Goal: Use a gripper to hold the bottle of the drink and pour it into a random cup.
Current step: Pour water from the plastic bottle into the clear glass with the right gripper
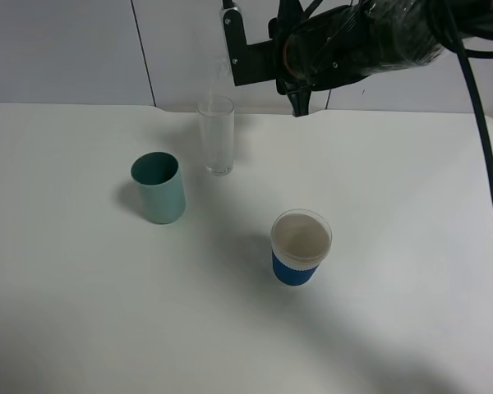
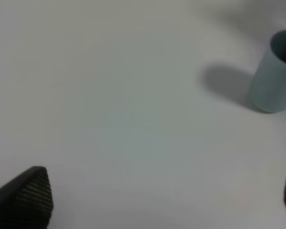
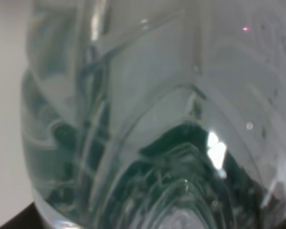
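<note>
Starting at the near part of the white surface (image 1: 82, 328), we find the paper cup with a blue sleeve (image 1: 301, 248), upright and open, right of centre. Farther back and to the left stands the teal cup (image 1: 158, 188), also upright. The left wrist view shows it too, beyond the left end effector (image 2: 159, 200), whose fingers stand wide apart and hold nothing over bare surface. We judge that this arm is kept out of the way so the other one can pour.

Beyond both cups, near the middle, the glass tumbler (image 1: 216, 136) stands upright with its mouth up. It is well apart from the other two, which leaves room for an arm to come in from the right.

Above and just right of the tumbler, at the far edge, hangs the right end effector (image 1: 245, 57), reaching in from the right with its fingers toward the left. It is clamped on the bottle (image 3: 148, 143), whose clear wall and dark green label fill the right wrist view. So the bottle is in the air, off the surface, close above the tumbler.

In the high view the bottle's clear body is hard to pick out; a faint clear shape just over the tumbler's rim may be its neck. If so, its long axis lies tipped, mouth pointing left and down toward the tumbler, which suits pouring. We cannot tell whether liquid is running.
</note>
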You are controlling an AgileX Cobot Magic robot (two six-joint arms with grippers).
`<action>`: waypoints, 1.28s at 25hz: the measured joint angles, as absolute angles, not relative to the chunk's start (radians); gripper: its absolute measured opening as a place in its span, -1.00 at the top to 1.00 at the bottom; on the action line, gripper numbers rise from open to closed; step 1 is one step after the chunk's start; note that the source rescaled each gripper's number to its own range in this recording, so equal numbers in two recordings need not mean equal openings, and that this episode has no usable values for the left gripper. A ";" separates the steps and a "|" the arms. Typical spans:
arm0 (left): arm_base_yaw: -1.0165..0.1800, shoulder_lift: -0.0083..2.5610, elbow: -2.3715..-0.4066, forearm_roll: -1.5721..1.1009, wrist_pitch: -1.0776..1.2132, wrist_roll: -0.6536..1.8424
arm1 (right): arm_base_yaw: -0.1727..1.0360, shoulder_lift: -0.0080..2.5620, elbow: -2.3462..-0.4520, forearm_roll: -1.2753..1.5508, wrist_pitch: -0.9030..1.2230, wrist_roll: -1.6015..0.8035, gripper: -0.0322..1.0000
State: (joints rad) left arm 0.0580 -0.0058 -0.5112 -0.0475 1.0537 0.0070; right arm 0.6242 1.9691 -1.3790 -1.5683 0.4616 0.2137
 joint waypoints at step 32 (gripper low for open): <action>0.058 -0.006 -0.511 -0.048 1.054 0.007 | 0.623 1.969 -1.379 -1.570 0.543 0.214 0.94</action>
State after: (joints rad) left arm 0.0580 -0.0058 -0.5112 -0.0475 1.0537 0.0070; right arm 0.6232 1.9691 -1.3790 -1.5701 0.5433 0.2137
